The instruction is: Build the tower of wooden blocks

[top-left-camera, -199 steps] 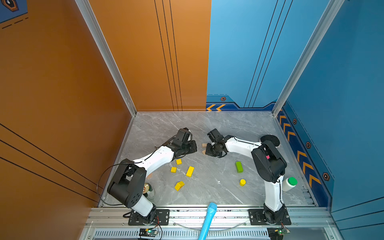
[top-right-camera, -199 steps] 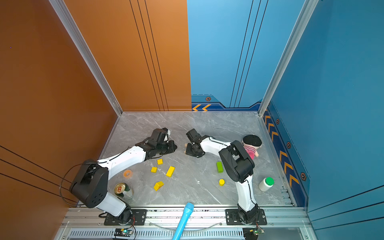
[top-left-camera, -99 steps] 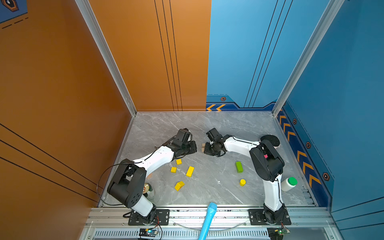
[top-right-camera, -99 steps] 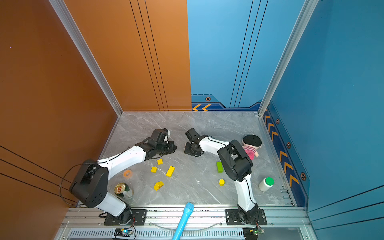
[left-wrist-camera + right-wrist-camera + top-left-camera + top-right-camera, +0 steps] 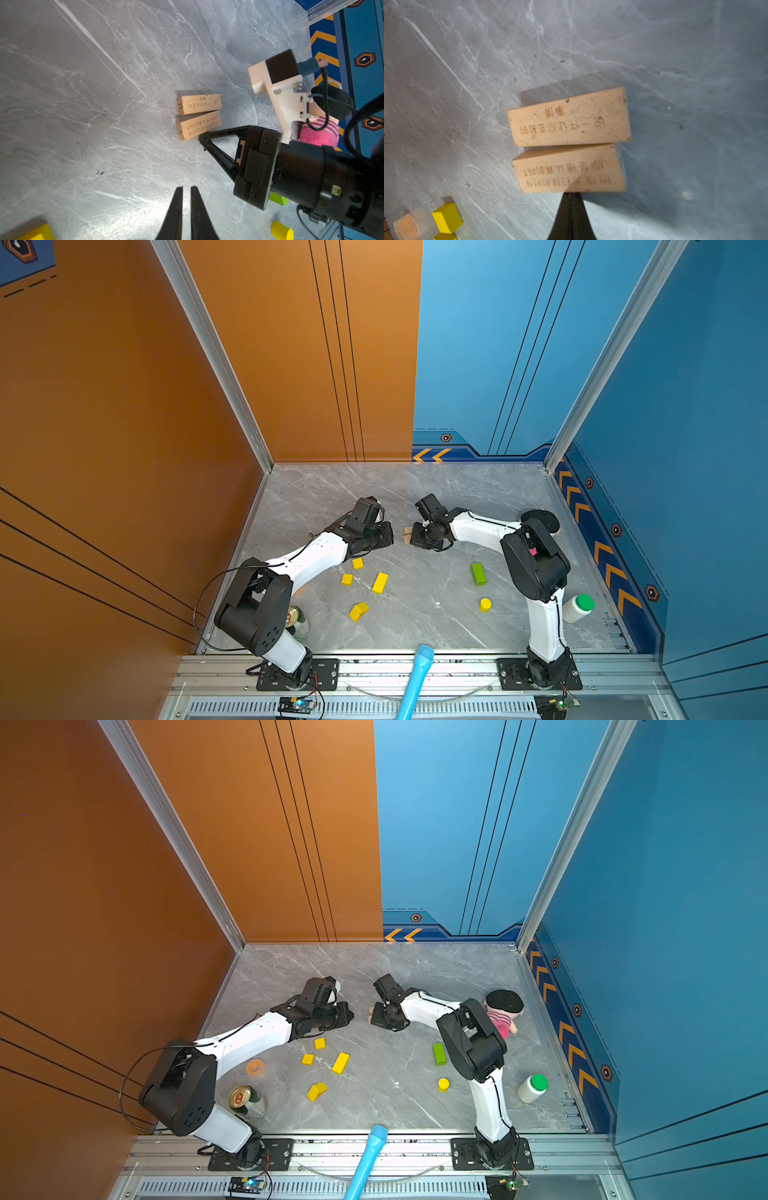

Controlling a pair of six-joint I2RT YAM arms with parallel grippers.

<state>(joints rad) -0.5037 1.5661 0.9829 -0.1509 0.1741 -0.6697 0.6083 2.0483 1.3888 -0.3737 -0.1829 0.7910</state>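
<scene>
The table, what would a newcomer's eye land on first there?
Two tan planks lie side by side in the middle of the table. The shut right hand is at one plank's long edge, and the left hand points at them from a little way off. Next come the loose yellow blocks front left and the green bar on the right.

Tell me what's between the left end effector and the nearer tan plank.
Only bare marble tabletop, in the left wrist view; the right end effector sits by the nearer tan plank, just aside.
</scene>
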